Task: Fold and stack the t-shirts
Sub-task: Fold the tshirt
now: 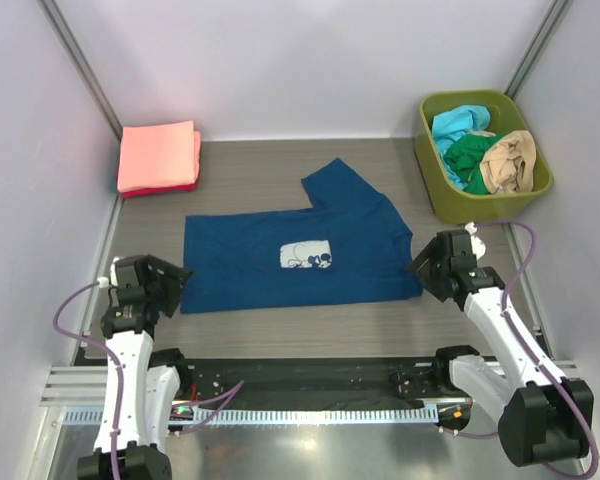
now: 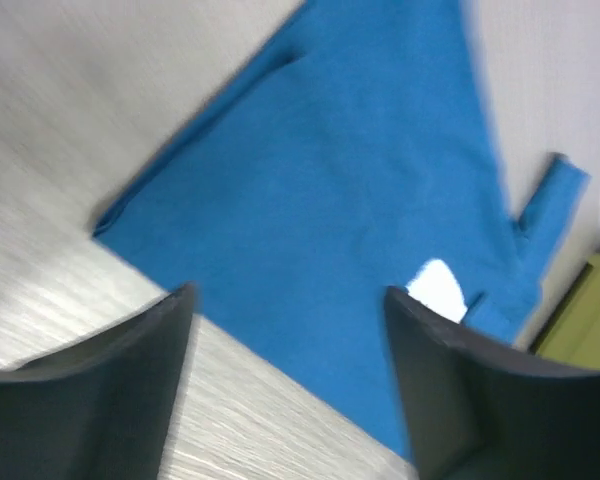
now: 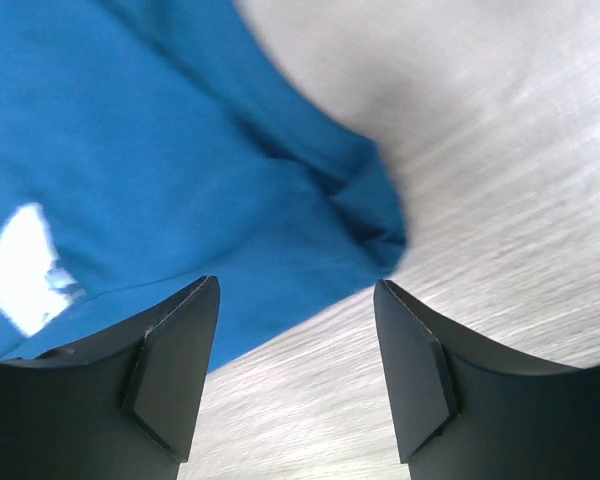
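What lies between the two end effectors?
A navy blue cloth t-shirt with white print, spread flat between left end effector and right end effector; top view.

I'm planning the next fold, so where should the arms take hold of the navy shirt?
Likely at the sleeve sticking out on the far side, with the right gripper: the navy shirt lies flat and wide, and the open left gripper and right gripper each hang just off one end.
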`<state>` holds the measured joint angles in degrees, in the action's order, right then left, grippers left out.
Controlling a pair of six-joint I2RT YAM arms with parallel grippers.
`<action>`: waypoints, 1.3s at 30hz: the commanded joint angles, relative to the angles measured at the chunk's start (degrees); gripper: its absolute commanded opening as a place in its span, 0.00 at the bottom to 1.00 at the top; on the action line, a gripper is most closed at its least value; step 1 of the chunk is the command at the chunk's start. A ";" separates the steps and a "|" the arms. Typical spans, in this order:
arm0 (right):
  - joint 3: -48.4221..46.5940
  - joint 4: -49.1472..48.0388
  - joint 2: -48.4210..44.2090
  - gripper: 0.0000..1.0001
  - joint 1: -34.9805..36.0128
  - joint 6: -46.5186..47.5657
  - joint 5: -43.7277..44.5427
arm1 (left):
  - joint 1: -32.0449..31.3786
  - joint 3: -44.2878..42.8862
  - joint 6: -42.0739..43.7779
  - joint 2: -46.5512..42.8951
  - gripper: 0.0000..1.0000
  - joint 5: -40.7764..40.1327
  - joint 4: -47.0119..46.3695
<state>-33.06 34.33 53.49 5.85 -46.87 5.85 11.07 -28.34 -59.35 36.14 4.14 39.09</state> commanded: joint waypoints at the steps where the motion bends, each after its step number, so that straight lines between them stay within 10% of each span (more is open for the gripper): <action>1: -10.49 -0.66 -0.86 0.70 -0.22 5.36 -3.10 | 0.36 -8.47 4.39 0.15 0.81 2.52 0.12; 9: -45.79 -1.63 26.36 0.71 5.91 19.09 2.31 | 0.44 -27.11 26.12 12.28 0.84 2.98 8.02; 24: -115.27 -2.33 94.84 1.00 10.33 34.30 6.82 | -3.95 -19.65 30.70 7.10 0.84 -2.56 2.31; 39: -116.27 -17.10 107.08 0.93 14.19 34.66 8.39 | -6.24 -19.65 30.88 8.77 0.84 -2.56 2.66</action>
<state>-147.61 19.94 158.82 19.00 -12.12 13.54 5.23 -47.92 -29.50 45.15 2.22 43.48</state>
